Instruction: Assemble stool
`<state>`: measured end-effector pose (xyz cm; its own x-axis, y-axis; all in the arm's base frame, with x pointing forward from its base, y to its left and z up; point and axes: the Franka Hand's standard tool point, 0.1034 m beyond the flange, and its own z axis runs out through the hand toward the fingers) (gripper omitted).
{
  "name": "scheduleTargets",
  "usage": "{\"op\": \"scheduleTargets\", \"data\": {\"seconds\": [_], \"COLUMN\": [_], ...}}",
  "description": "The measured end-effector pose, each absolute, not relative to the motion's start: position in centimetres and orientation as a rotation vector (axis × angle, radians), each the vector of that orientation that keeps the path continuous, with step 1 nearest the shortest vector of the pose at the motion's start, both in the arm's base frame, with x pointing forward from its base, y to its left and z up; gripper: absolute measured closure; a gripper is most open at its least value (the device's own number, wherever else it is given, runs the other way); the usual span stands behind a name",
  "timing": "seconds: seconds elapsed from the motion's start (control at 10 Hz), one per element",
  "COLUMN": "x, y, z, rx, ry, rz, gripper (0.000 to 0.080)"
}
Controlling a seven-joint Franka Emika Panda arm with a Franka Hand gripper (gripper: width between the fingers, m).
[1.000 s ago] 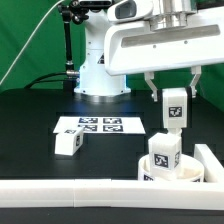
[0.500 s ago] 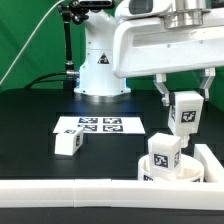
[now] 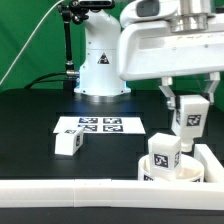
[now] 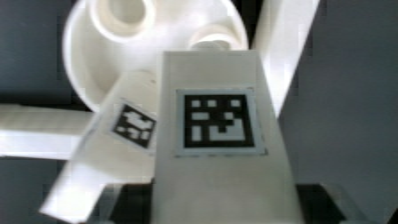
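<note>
- Change from the earlier frames: the gripper (image 3: pixel 189 110) and the held leg (image 3: pixel 190 120) have shifted toward 3 o'clock in the exterior view and sit slightly lower. All other parts lie as before.
- Gripper: clamped on the held leg, one finger against each flank, with the leg clear of the table (image 3: pixel 30 130).
- Held leg: a short white block, upright, with a black-and-white square tag on its visible face. It hangs at 1 o'clock of the seat disc (image 3: pixel 192 172), apart from it.
- Seat disc: round, white and low, at 4 o'clock in the exterior view, near the rail (image 3: pixel 60 195). A tagged upright leg (image 3: pixel 164 150) stands on it.
- Loose leg (image 3: pixel 68 143): lies on the table at 8 o'clock of the marker board (image 3: pixel 100 127).
</note>
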<state>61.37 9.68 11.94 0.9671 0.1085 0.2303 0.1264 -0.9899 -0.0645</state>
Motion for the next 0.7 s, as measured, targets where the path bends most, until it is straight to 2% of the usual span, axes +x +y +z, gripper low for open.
{"op": "scheduleTargets", "data": {"seconds": [0.5,0.7], "x": [61.4,61.9], "y": [9.5,9.7], "z": [11.6,10.7], "rx": [-3.038,-3.038], "ry": [-0.201,-0.208], "rz": [-0.337,-0.327], "gripper": [0.0461,0.0461]}}
